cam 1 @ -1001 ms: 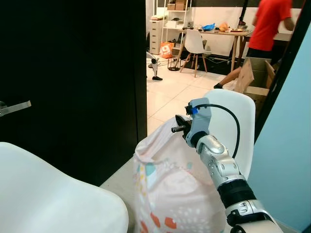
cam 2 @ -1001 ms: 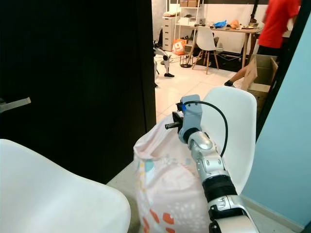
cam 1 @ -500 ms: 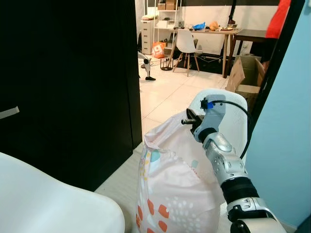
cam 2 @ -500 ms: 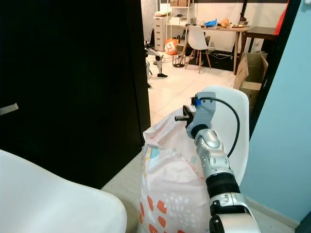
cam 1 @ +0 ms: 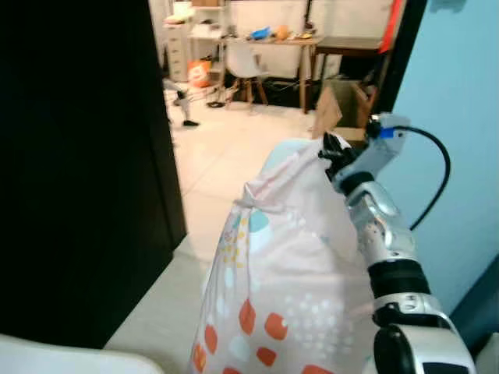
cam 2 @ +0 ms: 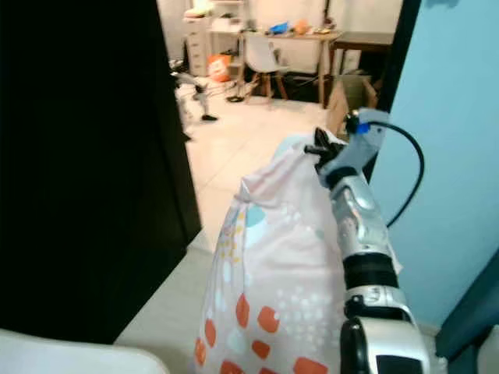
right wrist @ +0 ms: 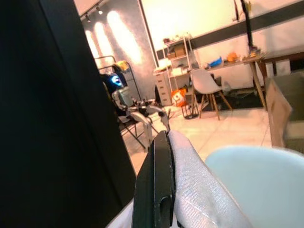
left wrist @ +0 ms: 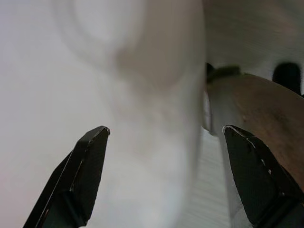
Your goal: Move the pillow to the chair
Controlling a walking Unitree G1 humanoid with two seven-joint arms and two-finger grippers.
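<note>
Your view has swung right since a moment ago; the right gripper still pinches the pillow, hanging just before the chair. Left gripper spread, idle.

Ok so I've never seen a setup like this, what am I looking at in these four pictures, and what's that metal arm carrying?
This is a walking humanoid robot. Two pictures come from a stereo camera on its head, looking forward and down. The other two come from cameras on its wrists, looking along each gripper's black fingers. The right gripper is shut on the top of a pink patterned pillow, holding it up in front of a white chair beside a blue wall. The left gripper is open, its fingers apart over a blurred white surface. Beyond a dark door lies a tiled room with a desk and another chair.
</note>
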